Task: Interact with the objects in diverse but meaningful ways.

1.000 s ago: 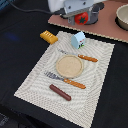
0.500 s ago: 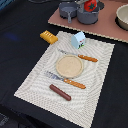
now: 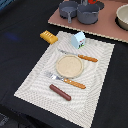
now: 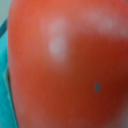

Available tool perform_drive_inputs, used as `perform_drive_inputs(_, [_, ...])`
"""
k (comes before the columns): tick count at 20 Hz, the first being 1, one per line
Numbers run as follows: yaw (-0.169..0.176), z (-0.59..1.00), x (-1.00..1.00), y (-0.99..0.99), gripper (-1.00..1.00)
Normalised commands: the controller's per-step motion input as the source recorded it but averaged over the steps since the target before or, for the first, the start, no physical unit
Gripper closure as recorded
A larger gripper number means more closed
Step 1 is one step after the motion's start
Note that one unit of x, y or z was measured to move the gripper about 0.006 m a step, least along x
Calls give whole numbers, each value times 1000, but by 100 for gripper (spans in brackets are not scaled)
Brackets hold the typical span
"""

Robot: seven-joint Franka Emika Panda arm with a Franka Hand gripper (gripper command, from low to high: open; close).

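Note:
The wrist view is filled by the red tomato (image 4: 70,65), very close, with a strip of teal at one edge. No gripper fingers show in either view. In the exterior view a red patch (image 3: 97,4) shows behind the two grey pots (image 3: 89,14) at the back. The yellow ridged bread piece (image 3: 48,36) lies off the striped placemat's far left corner. The white-and-teal milk carton (image 3: 78,39) stands on the mat's far edge. The brown sausage (image 3: 60,92) lies on the near part of the mat.
A round tan plate (image 3: 69,65) sits mid-mat between an orange-handled knife (image 3: 80,56) and fork (image 3: 67,80). The pots stand on a pinkish-brown board (image 3: 105,31) with a pale bowl (image 3: 123,17) at the exterior view's right. The table around is black.
One second ago the arm's hand hung over the pots at the back of the exterior view; it has since left that view. Things on the mat have not moved.

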Motion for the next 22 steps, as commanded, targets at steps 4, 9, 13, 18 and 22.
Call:
perform_drive_inputs(4, [0,-288,304,387,100])
perform_drive_inputs(9, [0,-349,263,367,100])
perform_drive_inputs(13, [0,-266,216,436,100])
perform_drive_inputs(18, [0,66,113,651,100])
perform_drive_inputs(22, [0,409,0,781,100])
